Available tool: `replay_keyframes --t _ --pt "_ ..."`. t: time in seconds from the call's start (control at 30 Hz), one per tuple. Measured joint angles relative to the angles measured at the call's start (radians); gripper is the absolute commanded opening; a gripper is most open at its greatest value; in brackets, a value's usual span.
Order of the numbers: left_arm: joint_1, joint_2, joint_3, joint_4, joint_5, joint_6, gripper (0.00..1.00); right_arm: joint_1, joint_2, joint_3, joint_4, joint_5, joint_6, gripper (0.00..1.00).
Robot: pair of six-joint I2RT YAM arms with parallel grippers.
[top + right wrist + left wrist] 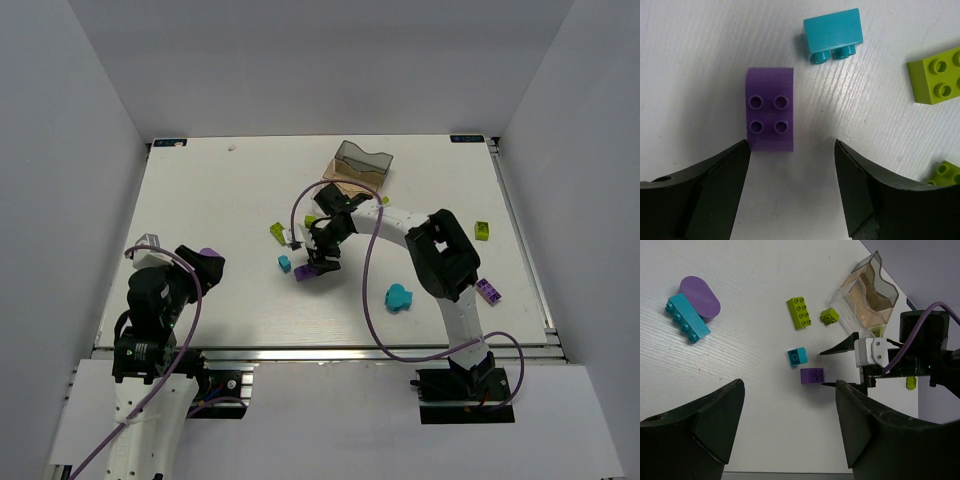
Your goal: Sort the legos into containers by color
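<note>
My right gripper (316,264) is open and low over the table, with a purple four-stud lego (770,116) just ahead of its left fingertip; its jaws (791,146) hold nothing. A cyan lego (834,35) and two lime legos (935,75) lie beyond. The clear three-compartment container (362,165) with a smoky wavy end stands at the back centre. My left gripper (205,266) is open and empty (790,386) at the near left, by a purple rounded piece joined to a cyan lego (690,312).
A larger cyan piece (399,297), a purple lego (489,291) and a lime lego (482,230) lie on the right side. The right arm's purple cable loops over the middle. Grey walls stand on three sides of the table.
</note>
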Motion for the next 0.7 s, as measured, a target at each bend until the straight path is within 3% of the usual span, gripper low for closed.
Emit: replay_keyframes --t 0.27,0.43,0.7 --pt "0.000 0.000 0.000 0.000 0.000 -0.003 0.83 0.021 0.003 -0.005 0.014 -0.003 0.068 0.73" --pt "0.000 0.010 0.000 0.001 0.000 -0.003 0.83 0.045 0.003 -0.018 0.051 0.001 0.121 0.66" --pt "0.000 0.011 0.000 0.000 -0.003 -0.004 0.83 0.055 0.003 -0.021 0.068 0.007 0.140 0.29"
